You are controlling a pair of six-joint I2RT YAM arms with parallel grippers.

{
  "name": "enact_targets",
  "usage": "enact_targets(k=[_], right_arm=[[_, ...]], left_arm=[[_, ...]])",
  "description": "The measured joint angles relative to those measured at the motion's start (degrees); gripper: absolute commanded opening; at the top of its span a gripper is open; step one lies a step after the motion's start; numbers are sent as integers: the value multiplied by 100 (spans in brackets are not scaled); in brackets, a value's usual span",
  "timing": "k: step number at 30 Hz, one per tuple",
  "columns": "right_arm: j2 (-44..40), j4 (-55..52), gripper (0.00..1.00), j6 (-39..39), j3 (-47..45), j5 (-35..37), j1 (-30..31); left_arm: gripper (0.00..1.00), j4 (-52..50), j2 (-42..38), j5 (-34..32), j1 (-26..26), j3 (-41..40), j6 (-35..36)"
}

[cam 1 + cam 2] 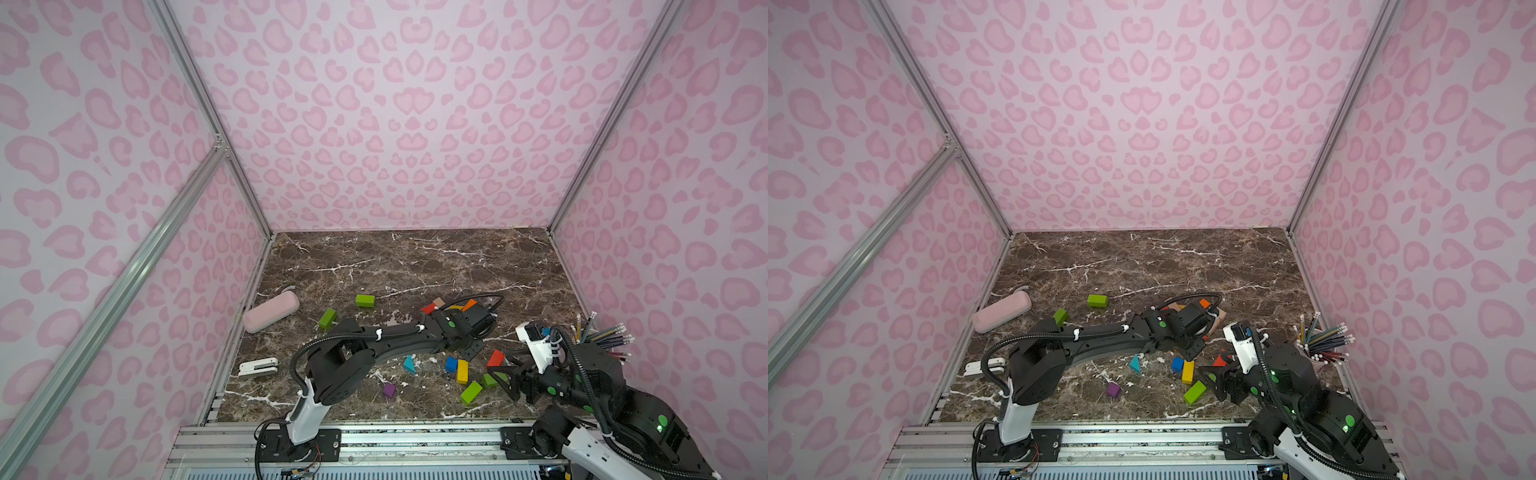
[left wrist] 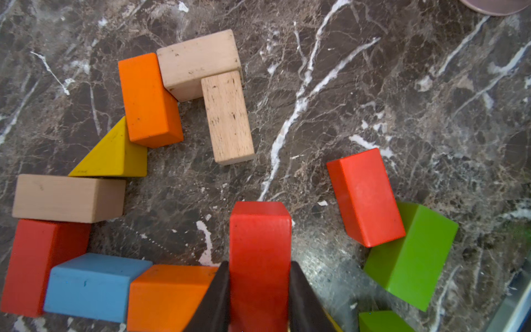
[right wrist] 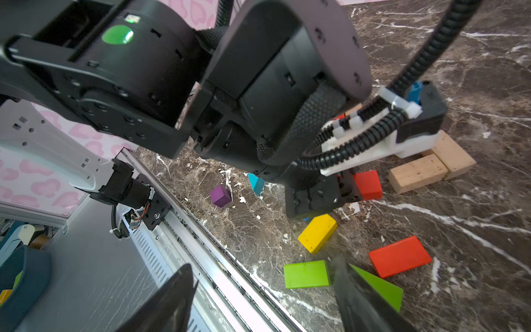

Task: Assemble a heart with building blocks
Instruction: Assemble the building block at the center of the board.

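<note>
In both top views my left arm stretched to centre-right, wrist hiding its grip, right arm folded lower right — left wrist view, left gripper clamping red brick beside orange brick — right wrist view, right gripper wide by green wedge, fingers cropped.

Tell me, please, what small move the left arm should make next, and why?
Probably lower the red brick, clamped in the left gripper, into the gap between the orange brick and the plain wooden brick; the outline is open there.
</note>
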Motion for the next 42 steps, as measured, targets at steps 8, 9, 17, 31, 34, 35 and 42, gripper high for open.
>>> enact_targets(k=[8,9,17,31,34,35,42], right_arm=[[94,9,80,-2,-2,-26,0],[107,13,80,-2,-2,-42,0],[140,37,80,-2,-4,-85,0],[140,42,79,-2,-9,-87,0],[136,42,79,-2,-9,-85,0],[129,42,80,-2,-11,-85,0],[114,42,80,-2,-13,-85,0]], left_arm=[[21,28,251,2,0,105,-24],[21,26,273,4,0,118,-24],[22,26,522,-2,0,315,-20],[21,-151,881,-125,2,654,-599],[21,-179,905,-133,17,682,-697],[21,-181,909,-144,28,684,-741],[21,-177,986,-153,79,780,-885]])
